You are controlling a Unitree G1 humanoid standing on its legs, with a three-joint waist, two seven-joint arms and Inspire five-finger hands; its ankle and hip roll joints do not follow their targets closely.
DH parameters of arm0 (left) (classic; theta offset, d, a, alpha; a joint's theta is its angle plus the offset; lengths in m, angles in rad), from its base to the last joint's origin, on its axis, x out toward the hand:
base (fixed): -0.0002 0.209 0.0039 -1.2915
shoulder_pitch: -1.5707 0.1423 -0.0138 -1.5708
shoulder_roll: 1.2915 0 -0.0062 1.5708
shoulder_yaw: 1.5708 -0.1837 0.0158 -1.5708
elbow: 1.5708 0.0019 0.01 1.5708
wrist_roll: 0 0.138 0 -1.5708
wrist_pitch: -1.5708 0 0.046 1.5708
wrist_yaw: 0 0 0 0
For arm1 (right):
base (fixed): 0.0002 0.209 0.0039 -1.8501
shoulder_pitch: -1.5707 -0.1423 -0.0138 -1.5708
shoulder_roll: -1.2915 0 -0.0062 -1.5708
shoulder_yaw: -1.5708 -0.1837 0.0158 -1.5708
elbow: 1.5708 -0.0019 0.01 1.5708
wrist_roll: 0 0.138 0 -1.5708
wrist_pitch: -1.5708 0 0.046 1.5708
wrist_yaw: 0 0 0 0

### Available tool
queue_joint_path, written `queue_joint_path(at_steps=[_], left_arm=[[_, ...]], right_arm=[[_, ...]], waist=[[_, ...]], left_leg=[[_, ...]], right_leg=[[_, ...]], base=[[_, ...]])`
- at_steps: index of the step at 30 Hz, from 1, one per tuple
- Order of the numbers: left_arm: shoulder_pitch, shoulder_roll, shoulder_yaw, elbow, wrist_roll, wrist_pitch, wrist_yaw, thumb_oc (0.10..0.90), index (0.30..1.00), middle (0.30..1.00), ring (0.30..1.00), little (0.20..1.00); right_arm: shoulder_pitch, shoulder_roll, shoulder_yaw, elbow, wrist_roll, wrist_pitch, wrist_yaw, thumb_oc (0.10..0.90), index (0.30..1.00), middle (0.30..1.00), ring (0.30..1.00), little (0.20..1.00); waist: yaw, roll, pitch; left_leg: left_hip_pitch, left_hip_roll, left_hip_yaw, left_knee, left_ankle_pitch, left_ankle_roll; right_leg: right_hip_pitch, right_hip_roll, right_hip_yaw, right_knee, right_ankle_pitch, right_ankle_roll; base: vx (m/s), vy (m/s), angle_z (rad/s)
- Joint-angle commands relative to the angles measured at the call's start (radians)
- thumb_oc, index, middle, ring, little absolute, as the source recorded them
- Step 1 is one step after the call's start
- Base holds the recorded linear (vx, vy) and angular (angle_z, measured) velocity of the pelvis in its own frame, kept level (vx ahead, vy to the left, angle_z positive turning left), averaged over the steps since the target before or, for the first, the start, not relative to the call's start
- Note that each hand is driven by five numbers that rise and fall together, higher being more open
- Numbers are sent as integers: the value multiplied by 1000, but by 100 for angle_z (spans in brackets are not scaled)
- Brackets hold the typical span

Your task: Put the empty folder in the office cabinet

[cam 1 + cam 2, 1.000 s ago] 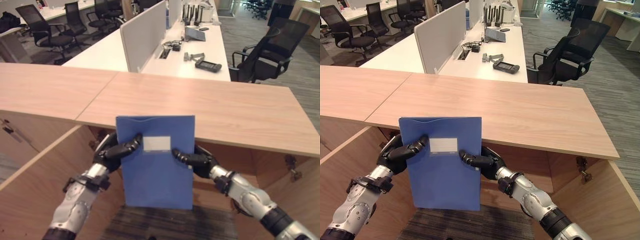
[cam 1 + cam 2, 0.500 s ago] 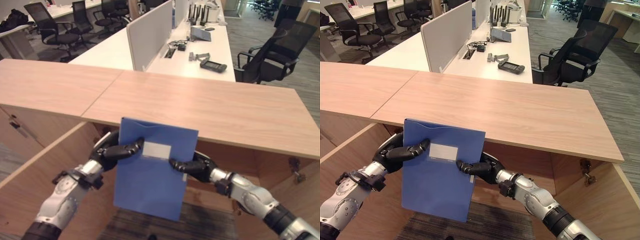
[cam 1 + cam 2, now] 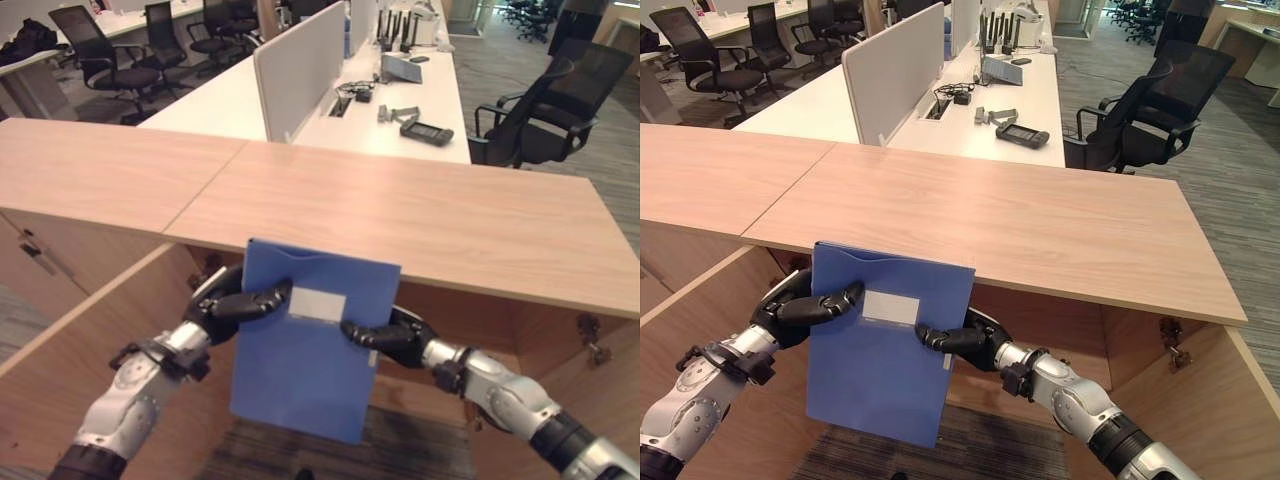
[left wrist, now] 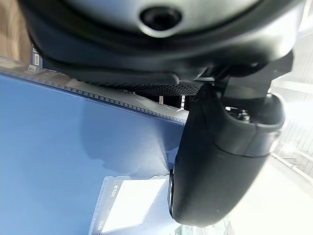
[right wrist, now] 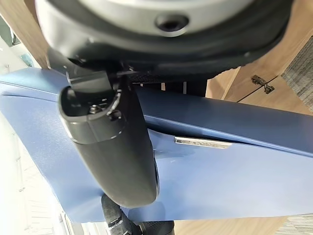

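a blue folder (image 3: 310, 340) is held upright, slightly tilted, in front of an open wooden cabinet (image 3: 480, 215), just below its top edge. the left hand (image 3: 232, 303) and right hand (image 3: 385, 335) each pinch a side of it, thumbs on its face.

blue folder (image 3: 305, 360) with white label (image 3: 317, 304); light wood cabinet (image 3: 480, 225); dark hands.
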State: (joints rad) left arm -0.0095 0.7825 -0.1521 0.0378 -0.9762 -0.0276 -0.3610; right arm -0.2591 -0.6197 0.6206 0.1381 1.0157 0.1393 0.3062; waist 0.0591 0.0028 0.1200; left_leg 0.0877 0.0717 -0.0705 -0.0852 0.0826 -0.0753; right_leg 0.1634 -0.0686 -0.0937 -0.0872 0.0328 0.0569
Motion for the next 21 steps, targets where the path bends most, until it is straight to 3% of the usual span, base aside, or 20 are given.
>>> queue_joint_path(at_steps=[1,11,15,21], left_arm=[[-208,-135,-41,-109,-28,-79,-21,800,900,900,900,900],[-74,-169,79,-81,42,-92,13,800,900,900,900,900],[11,-134,123,-69,84,-78,0,800,900,900,900,900],[172,-14,168,9,171,-29,-65,800,900,900,900,900]], right_arm=[[-93,163,121,-106,-42,-27,129,400,300,300,300,300],[-58,156,40,-120,-74,-46,120,400,300,300,300,300],[-47,135,21,-128,-103,-43,129,400,300,300,300,300],[-43,86,27,-126,-169,-42,158,400,300,300,300,300]], waist=[[-7,7,-26],[7,9,-29],[14,11,-28],[29,18,-24]], left_leg=[[37,60,37,-2,-75,-38],[35,61,41,-2,-74,-38],[34,62,42,-2,-73,-38],[27,61,40,-2,-67,-37]], right_leg=[[7,-39,-23,55,-110,66],[7,-38,-25,43,-103,65],[8,-38,-28,41,-102,66],[5,-39,-33,39,-96,69]], base=[[0,0,0],[-2,0,-1],[-3,0,-1],[0,0,0]])
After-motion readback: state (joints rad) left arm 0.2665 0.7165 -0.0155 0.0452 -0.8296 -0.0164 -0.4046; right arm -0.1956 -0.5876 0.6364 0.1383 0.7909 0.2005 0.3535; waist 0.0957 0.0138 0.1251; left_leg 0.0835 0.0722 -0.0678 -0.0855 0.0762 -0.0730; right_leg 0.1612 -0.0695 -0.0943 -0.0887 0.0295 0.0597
